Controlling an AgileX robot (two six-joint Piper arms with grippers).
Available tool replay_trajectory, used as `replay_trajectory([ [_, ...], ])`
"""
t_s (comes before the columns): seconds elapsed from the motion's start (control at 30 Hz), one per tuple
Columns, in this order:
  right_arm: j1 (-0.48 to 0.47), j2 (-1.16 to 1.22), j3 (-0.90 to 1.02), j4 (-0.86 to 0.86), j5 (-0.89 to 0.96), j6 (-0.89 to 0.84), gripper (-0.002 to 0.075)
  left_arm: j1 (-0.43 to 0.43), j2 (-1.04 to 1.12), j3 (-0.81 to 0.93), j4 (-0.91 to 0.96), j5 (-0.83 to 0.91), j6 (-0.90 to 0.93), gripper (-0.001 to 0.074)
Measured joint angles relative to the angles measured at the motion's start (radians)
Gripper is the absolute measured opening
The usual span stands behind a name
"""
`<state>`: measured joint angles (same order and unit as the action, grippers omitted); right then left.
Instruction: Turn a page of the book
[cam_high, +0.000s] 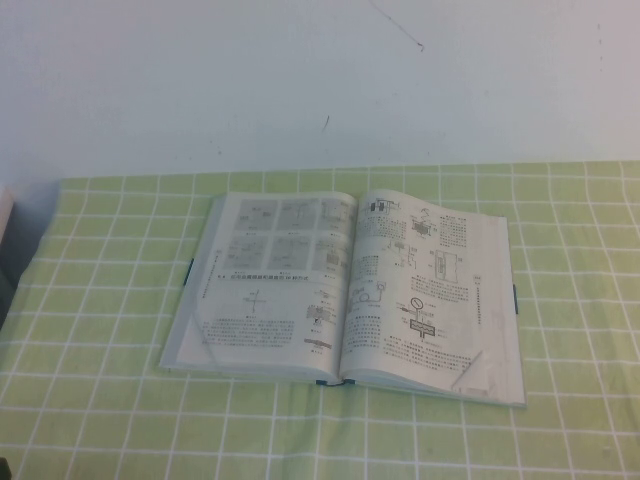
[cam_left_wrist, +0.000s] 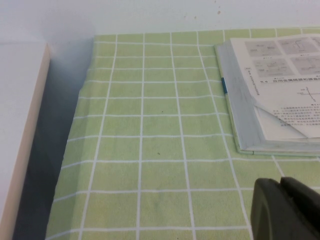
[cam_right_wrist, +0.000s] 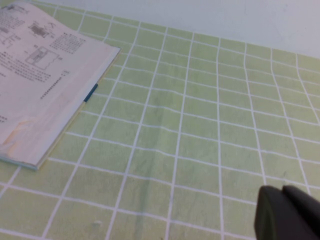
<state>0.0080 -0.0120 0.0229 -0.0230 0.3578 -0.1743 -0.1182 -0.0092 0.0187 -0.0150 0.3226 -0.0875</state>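
Observation:
The book (cam_high: 345, 285) lies open and flat in the middle of the green checked cloth, white pages with diagrams and text facing up. Its left half shows in the left wrist view (cam_left_wrist: 280, 85), its right half in the right wrist view (cam_right_wrist: 45, 75). The right-hand page (cam_high: 430, 285) lies flat, its near corner creased. My left gripper (cam_left_wrist: 280, 187) hovers over the cloth short of the book's left near corner, fingers together and empty. My right gripper (cam_right_wrist: 282, 192) hovers over the cloth well to the right of the book, fingers together and empty. Neither gripper shows in the high view.
A white wall (cam_high: 320, 80) stands behind the table. A pale box or board (cam_left_wrist: 22, 125) stands beyond the cloth's left edge, with a dark gap beside it. Bare cloth (cam_right_wrist: 200, 125) surrounds the book on all sides.

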Motion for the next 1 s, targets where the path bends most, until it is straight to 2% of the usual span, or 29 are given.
replay_trajectory([
  [0.2, 0.000, 0.000, 0.004, 0.023, -0.052, 0.000, -0.0002, 0.000, 0.000, 0.004, -0.005, -0.096, -0.002, -0.0004],
  [0.47, 0.000, 0.000, 0.006, 0.028, -0.405, 0.000, -0.0002, 0.000, 0.000, 0.004, -0.007, -0.558, -0.002, -0.0004],
  [0.6, 0.000, 0.000, 0.006, 0.028, -0.568, 0.000, -0.0002, 0.000, 0.000, 0.004, -0.007, -0.705, -0.002, -0.0004],
  [0.87, 0.000, 0.000, 0.006, 0.059, -0.754, 0.057, -0.0002, 0.000, -0.004, 0.004, -0.035, -0.870, -0.002, -0.0004],
  [0.93, 0.000, 0.000, 0.006, 0.069, -0.776, 0.057, -0.0002, 0.000, -0.006, 0.004, -0.075, -0.869, -0.002, -0.0004],
  [1.0, 0.000, 0.000, 0.006, 0.098, -0.792, 0.057, -0.0002, 0.000, -0.006, -0.015, -0.139, -0.780, -0.002, -0.0004],
])
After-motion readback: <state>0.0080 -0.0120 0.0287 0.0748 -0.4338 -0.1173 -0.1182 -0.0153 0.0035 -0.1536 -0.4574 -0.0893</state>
